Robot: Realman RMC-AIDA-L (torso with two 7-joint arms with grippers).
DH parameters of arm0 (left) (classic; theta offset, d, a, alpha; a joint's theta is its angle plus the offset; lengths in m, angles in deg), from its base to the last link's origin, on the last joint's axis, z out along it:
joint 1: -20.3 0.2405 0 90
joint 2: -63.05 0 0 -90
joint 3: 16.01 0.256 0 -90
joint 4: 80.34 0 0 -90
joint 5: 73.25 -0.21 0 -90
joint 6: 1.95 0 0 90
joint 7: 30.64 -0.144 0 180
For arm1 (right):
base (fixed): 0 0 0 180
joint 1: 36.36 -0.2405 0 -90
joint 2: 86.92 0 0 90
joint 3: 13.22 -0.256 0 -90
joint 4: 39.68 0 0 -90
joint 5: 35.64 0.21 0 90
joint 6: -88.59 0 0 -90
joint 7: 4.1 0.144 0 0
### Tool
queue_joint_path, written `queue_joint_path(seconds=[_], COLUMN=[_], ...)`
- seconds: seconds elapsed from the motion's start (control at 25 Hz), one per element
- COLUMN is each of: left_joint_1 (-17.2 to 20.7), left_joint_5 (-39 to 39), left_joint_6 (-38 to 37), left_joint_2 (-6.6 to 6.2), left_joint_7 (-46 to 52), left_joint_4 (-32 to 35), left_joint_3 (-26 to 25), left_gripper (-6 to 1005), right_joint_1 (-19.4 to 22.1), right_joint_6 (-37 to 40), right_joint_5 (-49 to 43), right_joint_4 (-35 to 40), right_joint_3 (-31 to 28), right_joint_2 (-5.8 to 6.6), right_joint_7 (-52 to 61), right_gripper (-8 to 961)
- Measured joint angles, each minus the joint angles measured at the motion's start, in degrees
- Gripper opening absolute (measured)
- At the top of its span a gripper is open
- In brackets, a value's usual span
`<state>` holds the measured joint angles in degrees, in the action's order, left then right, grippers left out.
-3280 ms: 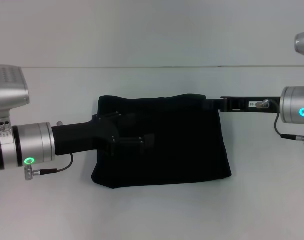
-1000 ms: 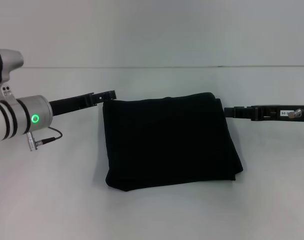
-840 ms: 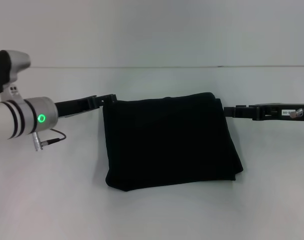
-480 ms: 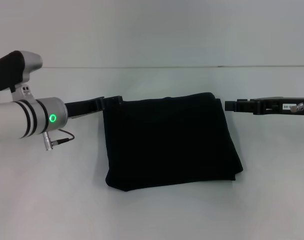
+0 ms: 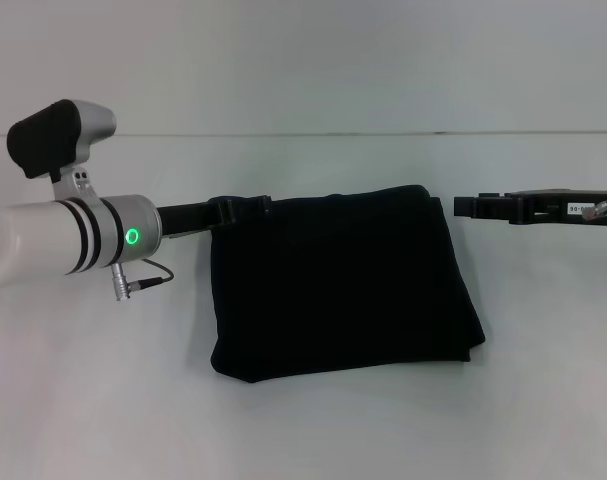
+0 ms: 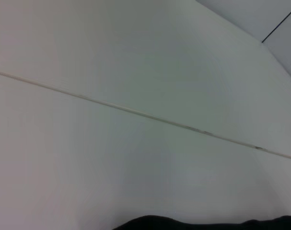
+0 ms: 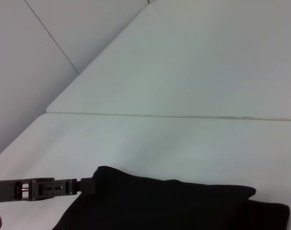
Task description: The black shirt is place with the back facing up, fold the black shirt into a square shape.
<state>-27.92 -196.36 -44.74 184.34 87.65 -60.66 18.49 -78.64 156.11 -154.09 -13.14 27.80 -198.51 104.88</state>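
- Plain matte black soft fabric shirt (image 5: 338,285), folded to a rough rectangle w/ rounded, slightly puffy edges, lying flat mid white smooth tabletop (image 5: 303,430).
- Left black hard gripper (image 5: 245,207) w/ silver cylinder wrist and green ring light, at shirt's far-left corner, tips over the fabric edge; finger state: cannot tell.
- Right black slim gripper (image 5: 465,206) just beside shirt's far-right corner, apart from it; finger state: cannot tell.
- Left wrist view: mostly bare white table and wall seam, only a dark sliver of shirt (image 6: 207,223) at frame edge.
- Right wrist view: shirt's far edge (image 7: 174,203) plus left gripper (image 7: 80,184) touching its corner, seen side-on.
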Motion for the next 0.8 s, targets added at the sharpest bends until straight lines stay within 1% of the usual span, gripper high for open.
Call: queue_joint_path(seconds=[0.24, 0.4, 0.44, 0.8], left_joint_1=[0.04, 0.51, 0.67, 0.70], left_joint_5=[0.18, 0.48, 0.91, 1.31], left_joint_6=[0.35, 1.60, 2.09, 2.46], left_joint_2=[0.13, 0.59, 0.86, 0.96], left_joint_7=[-0.36, -3.88, -5.08, -5.71], left_joint_4=[0.05, 0.51, 0.58, 0.62], left_joint_3=[0.04, -0.29, -0.44, -0.39], left_gripper=[861, 859, 814, 389], right_joint_1=[0.01, 0.10, 0.15, 0.15], right_joint_6=[-0.73, -0.95, -1.10, -1.13], right_joint_5=[-0.03, -0.06, -0.08, 0.02], right_joint_4=[0.00, 0.00, 0.00, 0.00], right_joint_3=[0.08, 0.17, 0.18, -0.08], right_joint_2=[-0.07, -0.16, -0.20, -0.50], right_joint_7=[-0.01, -0.07, -0.14, -0.76], right_gripper=[566, 566, 566, 561])
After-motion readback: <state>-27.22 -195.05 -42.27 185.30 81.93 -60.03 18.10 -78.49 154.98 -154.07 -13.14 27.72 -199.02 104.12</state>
